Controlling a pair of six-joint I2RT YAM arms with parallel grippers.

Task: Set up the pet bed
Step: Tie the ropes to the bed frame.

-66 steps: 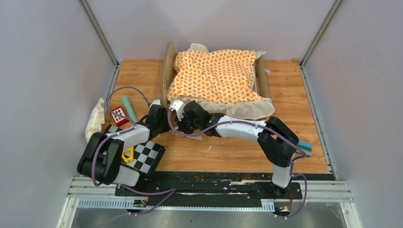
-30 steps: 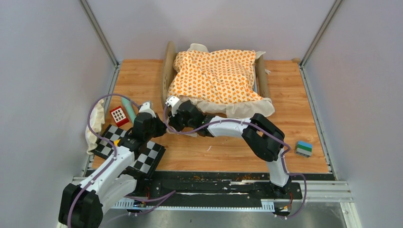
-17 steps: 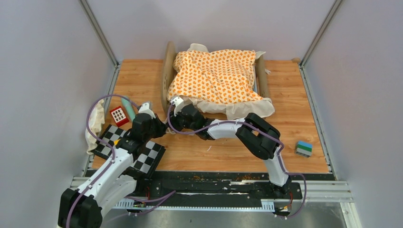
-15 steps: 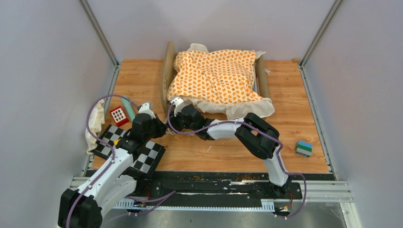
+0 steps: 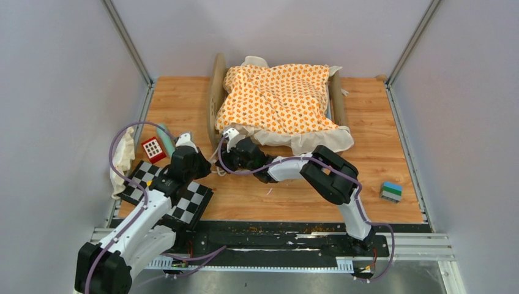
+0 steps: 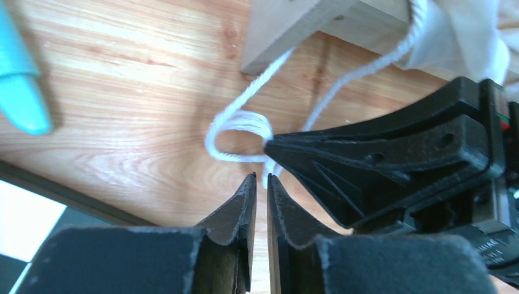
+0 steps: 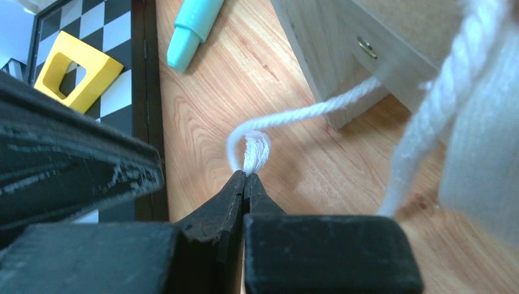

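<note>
The pet bed is sitting at the upper middle of the overhead view, at the far side of the bench. A floppy orange-patterned cushion is lying over it and spilling past the near rail. Both arms are reaching in to the bed's lower left corner. The wrist views show a thin white string trailing down past the wooden leg and curling into a small loop on the bench. The right tool is pinching that loop with its jaws pressed fully together on the strands. The left tool is pointing at the same loop from the lower part of its own view. Its jaws are standing only a sliver apart with nothing between them, and the tips are stopping just short of the string. A teal pen-like thing is lying off to the upper left, apart from the work. The frame looks stiff but light, so I am guessing a hard tug on the string would drag the whole bed across the bench. The cushion looks soft and will sag wherever it is not supported. The string looks limp and slippery, and a narrow pinch on the loop itself or close to the free end seems the surest hold.
</note>
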